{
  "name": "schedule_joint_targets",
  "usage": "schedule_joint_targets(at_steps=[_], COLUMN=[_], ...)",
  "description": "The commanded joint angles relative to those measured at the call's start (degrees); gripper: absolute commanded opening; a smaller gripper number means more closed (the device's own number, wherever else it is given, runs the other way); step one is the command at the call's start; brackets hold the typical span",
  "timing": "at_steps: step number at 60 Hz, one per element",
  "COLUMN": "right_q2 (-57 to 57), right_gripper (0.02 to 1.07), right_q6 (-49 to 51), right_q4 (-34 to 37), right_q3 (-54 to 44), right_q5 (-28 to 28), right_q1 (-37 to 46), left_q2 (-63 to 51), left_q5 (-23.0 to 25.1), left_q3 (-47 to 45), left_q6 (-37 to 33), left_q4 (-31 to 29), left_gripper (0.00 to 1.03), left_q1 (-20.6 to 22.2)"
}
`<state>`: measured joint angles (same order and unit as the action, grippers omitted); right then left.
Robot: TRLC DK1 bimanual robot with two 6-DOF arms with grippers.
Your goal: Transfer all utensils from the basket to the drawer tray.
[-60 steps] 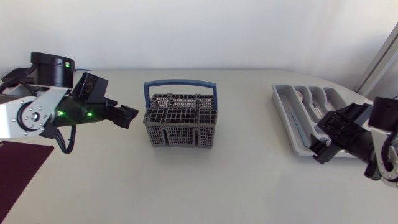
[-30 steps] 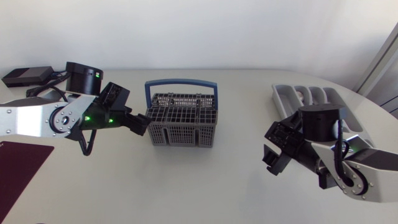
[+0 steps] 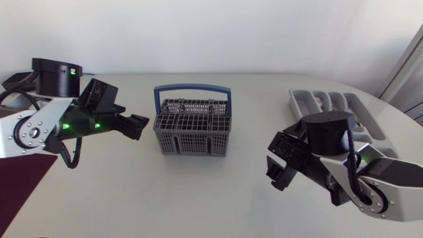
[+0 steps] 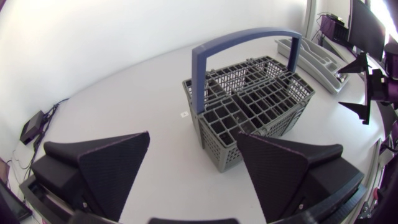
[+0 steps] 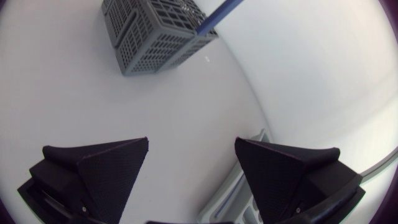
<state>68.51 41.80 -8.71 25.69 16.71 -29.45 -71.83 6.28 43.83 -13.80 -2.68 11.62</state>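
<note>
Basket [image 3: 192, 140] — blue handle [image 3: 192, 86] upright

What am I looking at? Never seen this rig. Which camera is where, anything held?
Two robot arms at a white table. The head view looks down from a fixed overhead camera: left gripper at one side, right gripper at the other. Each wrist view comes from a camera on that arm and shows its own gripper close up. On the table stand a grey cutlery basket with a blue handle, between the arms, and a grey drawer tray by the right arm. Both grippers are open and hold nothing.
</note>
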Motion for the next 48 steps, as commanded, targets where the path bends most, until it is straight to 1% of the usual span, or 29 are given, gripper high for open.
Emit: schedule_joint_targets(at_steps=[1, 21, 35, 48], right_q2=[1.54, 15.95, 21.67, 24.92], right_gripper=[1.02, 1.02, 1.02, 1.02], right_q6=[-2.34, -6.56, -7.61, -7.70], right_q4=[0.62, -0.34, -0.96, -2.80], right_q3=[3.22, 15.70, 20.63, 22.82], right_q5=[0.43, -1.15, -0.98, 0.34], right_q1=[-2.98, -6.41, -7.29, -6.58], left_q2=[1.78, 9.25, 12.24, 14.44], left_q5=[-0.31, -0.13, -0.04, 0.13], left_q3=[-2.79, -7.01, -8.59, -9.64], left_q6=[-1.14, -2.63, -3.25, -3.25], left_q4=[-0.31, 0.39, 0.39, 0.30], left_gripper=[0.98, 0.98, 0.98, 0.98], left_q1=[-1.25, -3.71, -4.94, -5.29])
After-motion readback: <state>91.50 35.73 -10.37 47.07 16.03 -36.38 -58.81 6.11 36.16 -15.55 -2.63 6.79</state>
